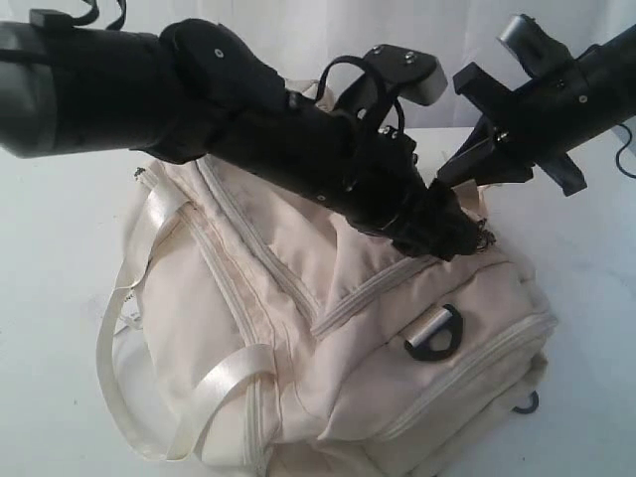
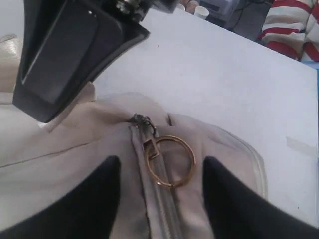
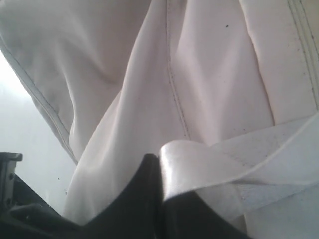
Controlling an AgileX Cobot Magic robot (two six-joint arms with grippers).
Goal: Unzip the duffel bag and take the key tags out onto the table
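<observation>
a large cream-white fabric duffel bag [image 1: 298,328] lies slumped on the wide plain white table [image 1: 60,248]. it reaches up to the far edge, with bare top showing on both sides of it. both arms converge on the bag's upper end, the end nearer the far right corner in the exterior view, which looks like the start of the unzipping step.

the left gripper [image 2: 159,162] is held wide open just above the fabric. its two black fingers [image 2: 99,199] stand one on either side of the closed grey zipper [image 2: 158,209], apart from the round gold-coloured ring pull [image 2: 191,160] that lies flat between them. it holds nothing. the straddling pose seems chosen so the jaws can close on the ring and draw it along the track.

the right gripper [image 1: 447,181] is pressed in close beside the left one. in its wrist view a glossy white satin strap [image 3: 214,164] folds over one black finger [image 3: 144,194]. i cannot tell whether it is pinching the strap or only touching it. it is likely there to brace the soft cloth against the pull.

the coloured plastic key tags show in no view, so presumably they are inside the shut bag.
</observation>
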